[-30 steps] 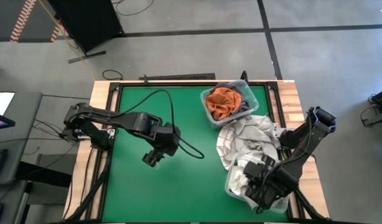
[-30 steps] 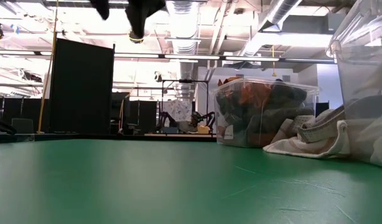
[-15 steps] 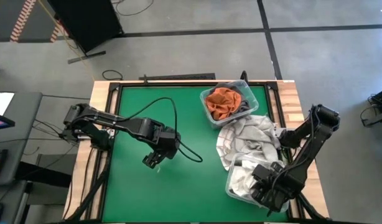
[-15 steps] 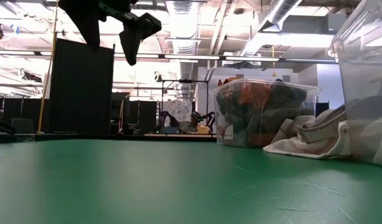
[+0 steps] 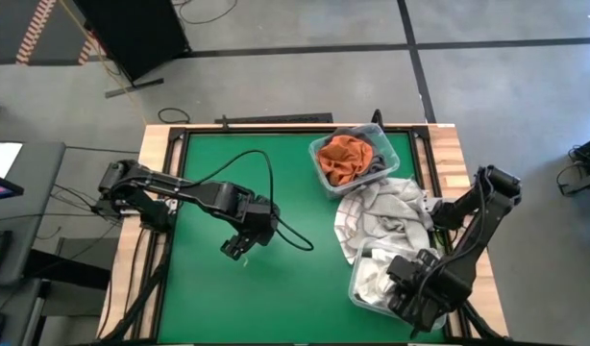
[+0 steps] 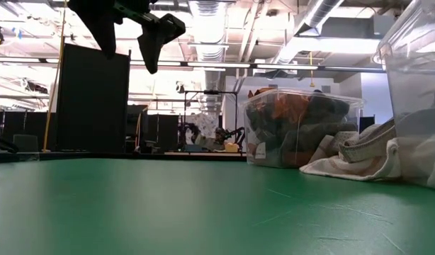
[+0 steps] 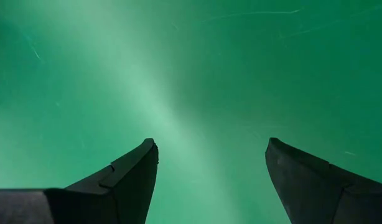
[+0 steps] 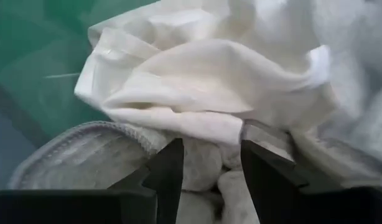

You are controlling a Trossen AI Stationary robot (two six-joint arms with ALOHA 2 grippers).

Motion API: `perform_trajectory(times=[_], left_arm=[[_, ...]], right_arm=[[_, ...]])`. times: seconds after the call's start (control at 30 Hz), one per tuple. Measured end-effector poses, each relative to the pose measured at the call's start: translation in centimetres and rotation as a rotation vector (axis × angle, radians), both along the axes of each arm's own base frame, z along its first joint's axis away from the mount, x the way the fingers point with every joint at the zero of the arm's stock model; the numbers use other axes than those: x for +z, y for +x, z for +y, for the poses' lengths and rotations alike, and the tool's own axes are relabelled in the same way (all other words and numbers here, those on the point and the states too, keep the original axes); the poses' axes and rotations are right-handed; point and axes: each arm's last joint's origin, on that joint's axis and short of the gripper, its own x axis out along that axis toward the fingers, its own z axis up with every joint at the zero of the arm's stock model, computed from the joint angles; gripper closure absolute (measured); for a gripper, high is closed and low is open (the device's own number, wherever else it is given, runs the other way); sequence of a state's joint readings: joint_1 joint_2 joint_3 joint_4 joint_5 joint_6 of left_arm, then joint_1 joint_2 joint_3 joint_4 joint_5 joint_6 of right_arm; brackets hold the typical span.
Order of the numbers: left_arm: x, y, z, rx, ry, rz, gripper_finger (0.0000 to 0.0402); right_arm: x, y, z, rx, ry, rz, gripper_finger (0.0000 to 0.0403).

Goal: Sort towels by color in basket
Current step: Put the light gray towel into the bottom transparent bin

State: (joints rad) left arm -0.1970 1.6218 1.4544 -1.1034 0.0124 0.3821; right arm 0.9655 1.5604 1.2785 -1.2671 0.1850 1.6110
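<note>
Fingers of the right gripper [image 8: 209,177] straddle a fold of white towel [image 8: 209,81] down inside the clear bin [image 5: 357,286] at about four o'clock on the green tabletop [image 5: 199,288]. Fingers of the left gripper [image 5: 236,248] are spread wide and empty, hanging above bare tabletop near the centre, toward eight o'clock. A second clear bin [image 5: 348,163] at about one o'clock holds a rust orange towel [image 5: 341,157] with a dark grey towel [image 5: 377,159] beside it. Between the two bins a pale grey towel [image 5: 386,216] lies heaped on the tabletop, spilling over the nearer bin's rim.
</note>
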Motion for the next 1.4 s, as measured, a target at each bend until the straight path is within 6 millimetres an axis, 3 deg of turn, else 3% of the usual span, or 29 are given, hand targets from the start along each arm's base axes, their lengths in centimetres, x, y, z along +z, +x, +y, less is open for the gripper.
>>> perform_trajectory(times=[0.2,0.53,0.87,1.13,1.4], left_arm=[[0.0,-0.1,0.0,0.005,0.0,0.006,0.0118],[0.0,0.0,0.0,0.002,0.001,0.002,0.0118],[0.1,0.2,0.0,0.034,-0.012,-0.019,0.0118],[0.1,0.3,0.0,0.1,-0.023,-0.023,0.0118],[0.1,0.2,0.0,0.179,-0.035,-0.018,0.0118]], right_arm=[[1.2,0.2,-0.1,0.221,-0.034,0.016,0.0221],[0.7,-0.2,-0.3,0.828,-0.18,0.099,0.0264],[0.4,-0.1,-1.0,1.168,-0.252,0.188,0.0289],[-2.9,0.6,-3.0,1.358,-0.294,0.319,0.029],[-7.5,0.9,-4.4,1.495,-0.297,0.296,0.029]])
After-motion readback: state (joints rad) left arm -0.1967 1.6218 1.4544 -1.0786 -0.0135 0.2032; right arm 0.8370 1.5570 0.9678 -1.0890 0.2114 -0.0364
